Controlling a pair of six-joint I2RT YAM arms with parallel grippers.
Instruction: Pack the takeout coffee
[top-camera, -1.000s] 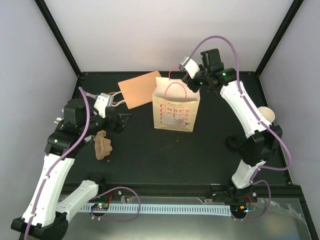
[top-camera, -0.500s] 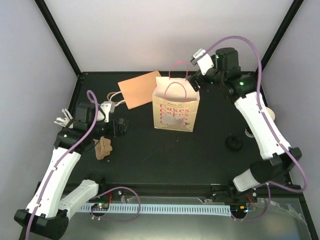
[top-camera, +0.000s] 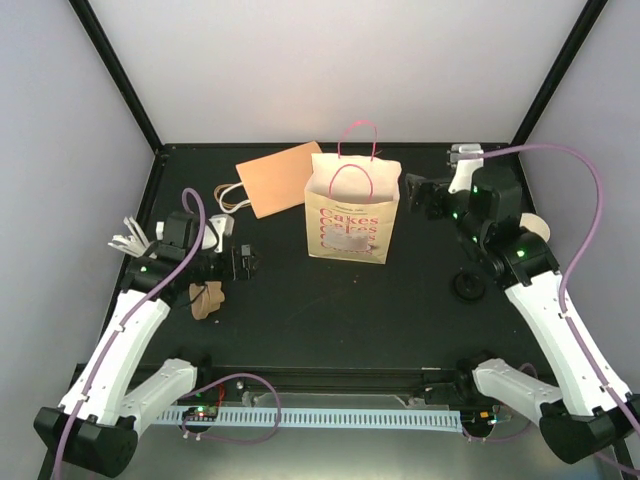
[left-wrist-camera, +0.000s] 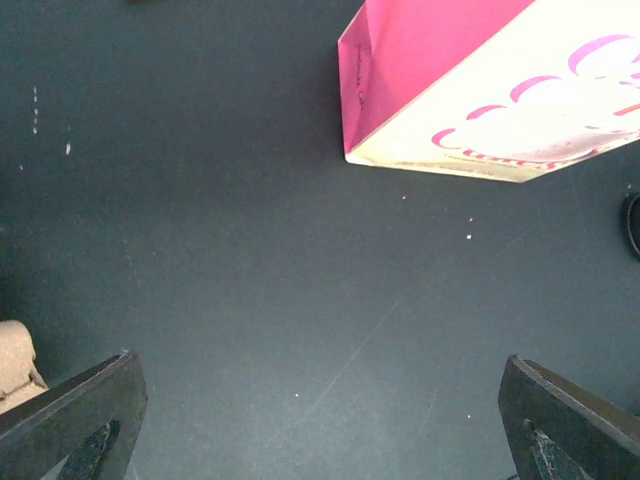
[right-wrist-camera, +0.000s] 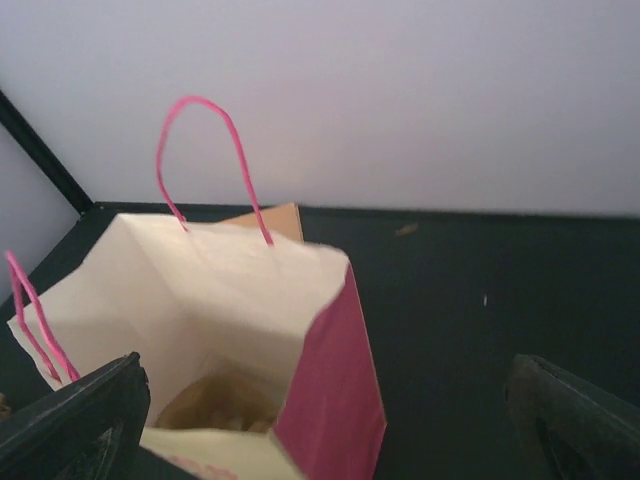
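Top external | cream-white paper takeout cup (top-camera: 537, 226) at right edge of desk (top-camera: 300, 320), partly hidden behind right arm (top-camera: 520, 262) | right fingers (top-camera: 416, 195) wide, empty, closer; cup right-near of them | left fingers (top-camera: 243, 262) wide, empty

The left pincer (left-wrist-camera: 318, 392) gapes wide over the dark surface (left-wrist-camera: 250, 280), the pink-sided paper bag (left-wrist-camera: 470, 80) standing ahead at upper right

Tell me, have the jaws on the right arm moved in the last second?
Yes. The right arm's jaws were over the back rim of the paper bag, which stayed put; now they sit off its right side, open and empty.
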